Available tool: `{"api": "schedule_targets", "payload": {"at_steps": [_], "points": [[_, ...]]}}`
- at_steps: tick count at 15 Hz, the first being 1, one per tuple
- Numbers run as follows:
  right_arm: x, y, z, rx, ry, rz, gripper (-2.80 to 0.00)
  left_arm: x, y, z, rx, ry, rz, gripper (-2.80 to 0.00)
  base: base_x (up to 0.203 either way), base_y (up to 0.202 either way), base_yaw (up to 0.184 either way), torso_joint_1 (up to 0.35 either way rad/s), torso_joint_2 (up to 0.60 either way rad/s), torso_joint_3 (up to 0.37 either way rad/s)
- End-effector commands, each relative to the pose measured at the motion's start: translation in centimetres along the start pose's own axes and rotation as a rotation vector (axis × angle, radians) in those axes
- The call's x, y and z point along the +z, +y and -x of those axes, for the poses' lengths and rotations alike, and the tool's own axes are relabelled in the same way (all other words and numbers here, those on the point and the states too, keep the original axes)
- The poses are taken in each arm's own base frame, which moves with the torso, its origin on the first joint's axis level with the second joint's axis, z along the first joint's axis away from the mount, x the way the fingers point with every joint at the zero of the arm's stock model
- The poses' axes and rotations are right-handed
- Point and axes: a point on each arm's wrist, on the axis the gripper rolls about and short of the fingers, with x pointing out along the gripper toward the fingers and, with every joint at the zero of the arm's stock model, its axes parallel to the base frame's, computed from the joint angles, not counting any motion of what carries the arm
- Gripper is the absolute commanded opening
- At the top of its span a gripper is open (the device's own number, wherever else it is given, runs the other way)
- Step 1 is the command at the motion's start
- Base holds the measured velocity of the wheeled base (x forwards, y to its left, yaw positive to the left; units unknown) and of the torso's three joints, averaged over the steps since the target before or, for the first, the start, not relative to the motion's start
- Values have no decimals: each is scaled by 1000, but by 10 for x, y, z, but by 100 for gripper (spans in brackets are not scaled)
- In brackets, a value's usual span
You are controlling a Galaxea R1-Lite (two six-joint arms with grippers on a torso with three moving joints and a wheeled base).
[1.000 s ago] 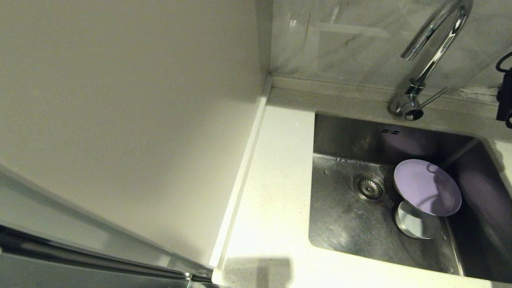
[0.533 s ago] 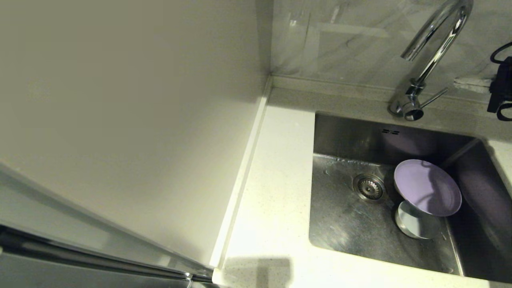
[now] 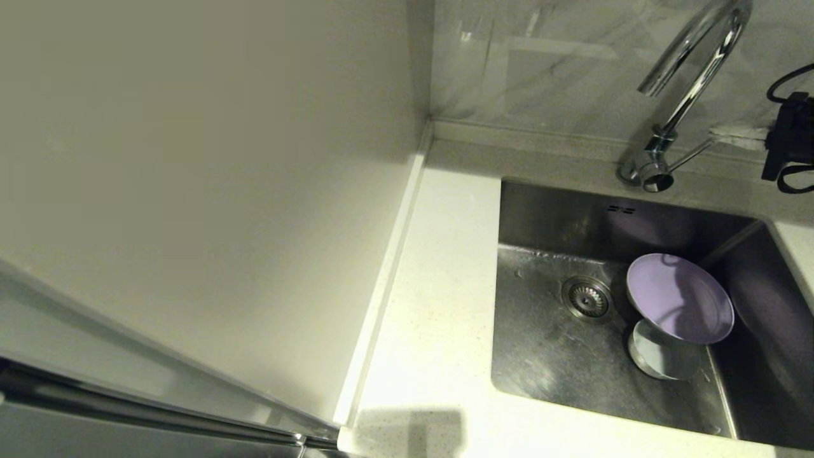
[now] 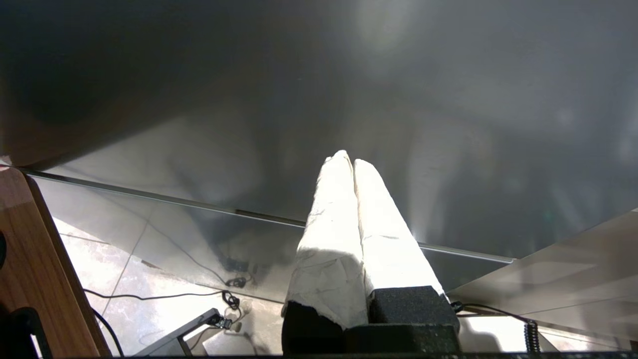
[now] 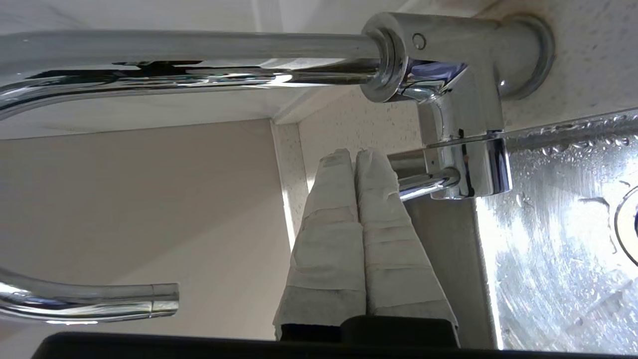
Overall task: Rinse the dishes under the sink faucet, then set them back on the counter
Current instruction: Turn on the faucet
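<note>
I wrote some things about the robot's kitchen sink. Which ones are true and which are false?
1. The lilac plate is inside the sink. True.
2. The plate lies flat on the counter. False: it sits tilted in the sink, propped on the pale bowl.
3. The right gripper is wide open. False: its taped fingers are pressed together, with nothing between them.
4. The right gripper's tips are at the faucet's thin lever. True.
5. Water is pouring from the faucet. False: no stream shows at the spout.
6. The left gripper is shut and holds nothing. True.
</note>
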Motion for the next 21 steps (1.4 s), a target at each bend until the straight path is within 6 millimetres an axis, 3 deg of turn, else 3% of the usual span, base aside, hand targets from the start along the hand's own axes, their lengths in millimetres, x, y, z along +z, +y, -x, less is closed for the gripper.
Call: {"api": "schedule_targets", "payload": {"at_steps": [1,16,21], "points": [[0,-2,-2,6,17,-8,-280,-1,0,0,0,3,1,-280,0,0,0,0,0,0],[7,-14,10,77,141,65,-280,-1,0,0,0,3,1,-280,0,0,0,0,0,0],[9,-12,13,62,108,22,-280,-1,0,0,0,3,1,-280,0,0,0,0,0,0]]}}
